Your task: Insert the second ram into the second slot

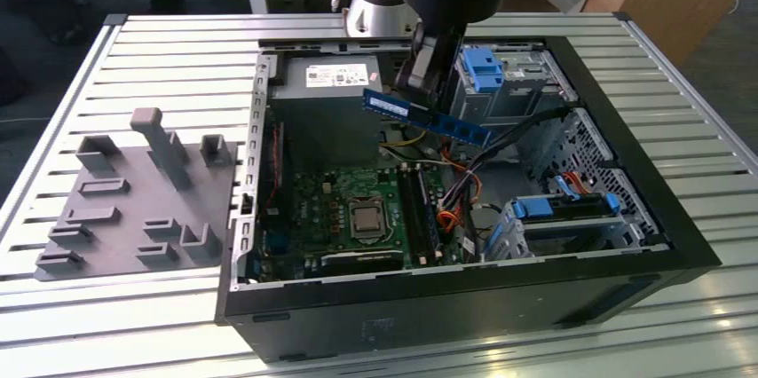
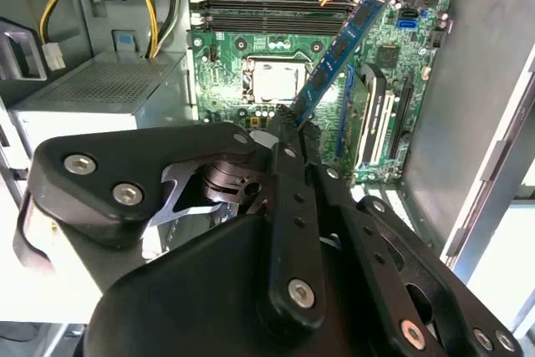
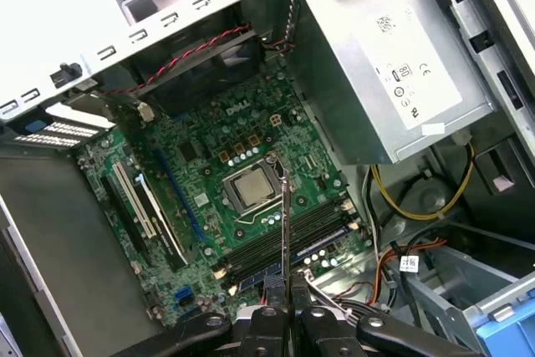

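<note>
The gripper (image 1: 417, 90) is clamped on the second ram (image 1: 456, 123) and holds it tilted in the air above the open computer case (image 1: 474, 307). The stick hangs over the motherboard (image 3: 209, 165), probably not touching the memory slots (image 2: 267, 16).

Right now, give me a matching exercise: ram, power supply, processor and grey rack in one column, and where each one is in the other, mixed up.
1 ram
2 power supply
3 processor
4 grey rack

a middle of the motherboard
b on the table outside the case
c gripped above the motherboard
d in a corner of the case

Pairs: 1c, 2d, 3a, 4b
</note>
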